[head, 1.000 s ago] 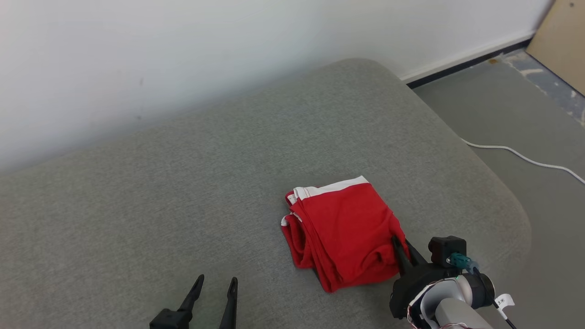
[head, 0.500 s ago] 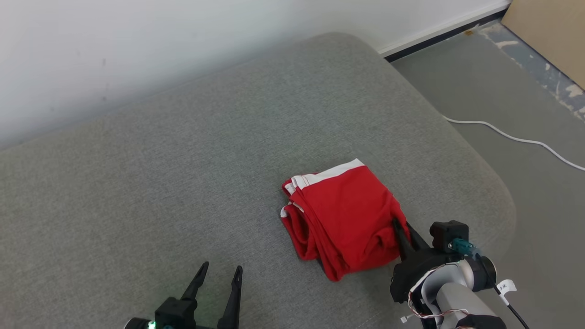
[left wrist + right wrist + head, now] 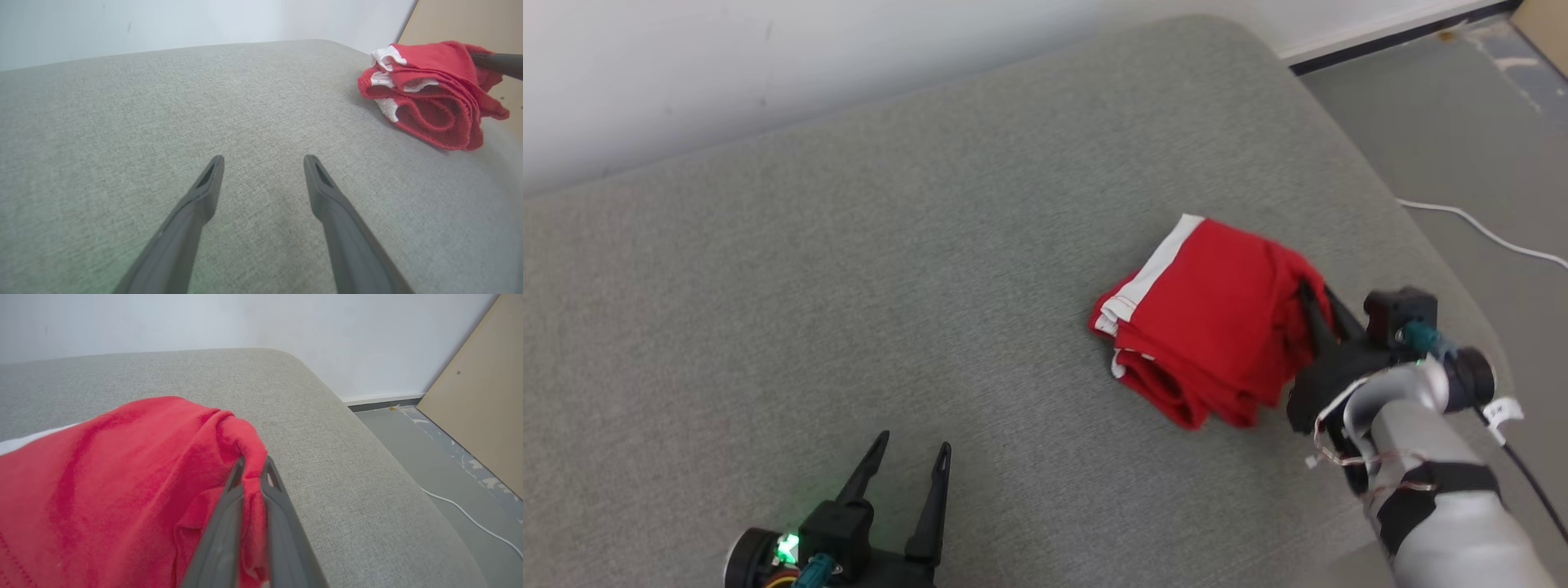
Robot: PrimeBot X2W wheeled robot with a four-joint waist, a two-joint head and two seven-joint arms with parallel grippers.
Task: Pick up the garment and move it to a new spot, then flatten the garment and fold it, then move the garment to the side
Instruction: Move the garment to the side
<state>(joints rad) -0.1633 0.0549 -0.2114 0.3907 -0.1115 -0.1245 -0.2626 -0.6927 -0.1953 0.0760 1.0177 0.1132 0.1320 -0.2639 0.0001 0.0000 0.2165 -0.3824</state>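
The garment is a folded red piece with a white band, lying on the grey cushion toward its right side. My right gripper is shut on the garment's right edge, and the cloth is raised there. The right wrist view shows red fabric pinched between the two dark fingers. My left gripper stands open over bare cushion at the lower left, well apart from the garment. In the left wrist view its open gripper is low over the cushion and the garment sits at the upper right.
A white wall runs behind the cushion. Past the cushion's rounded right edge lies grey floor with a white cable. A tan board leans against the wall at the right.
My right gripper has lifted the garment's held edge and carried it right and farther away; the bundle has turned. The head camera has also shifted. The left gripper stays open.
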